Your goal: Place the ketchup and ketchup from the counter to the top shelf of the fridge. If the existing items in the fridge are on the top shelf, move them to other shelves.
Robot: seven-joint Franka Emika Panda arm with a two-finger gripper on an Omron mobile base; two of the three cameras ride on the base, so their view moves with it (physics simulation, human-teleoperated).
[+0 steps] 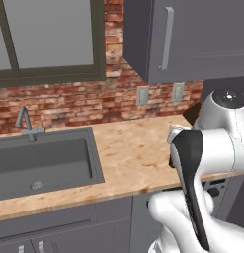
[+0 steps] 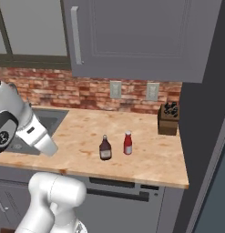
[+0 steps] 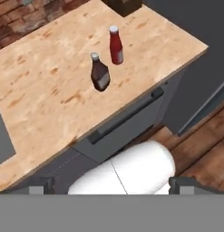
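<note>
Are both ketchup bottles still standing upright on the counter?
Yes, the bright red bottle and dark bottle stand upright, side by side on the counter.

Two ketchup bottles stand on the counter (image 2: 145,159), near its front edge and just beside each other: the wider bottle (image 2: 105,148) left, the slimmer bottle (image 2: 128,143) right. A sink (image 1: 44,163) sits at the counter's left; a knife block (image 2: 169,119) stands behind, right.

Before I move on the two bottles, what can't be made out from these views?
- Fridge: right base view, cut by the right edge; door shut, shelves hidden.
- Both ketchup bottles, red and dark: labels too small.
- End effector: hand view, tips barely show at the bottom.
</note>
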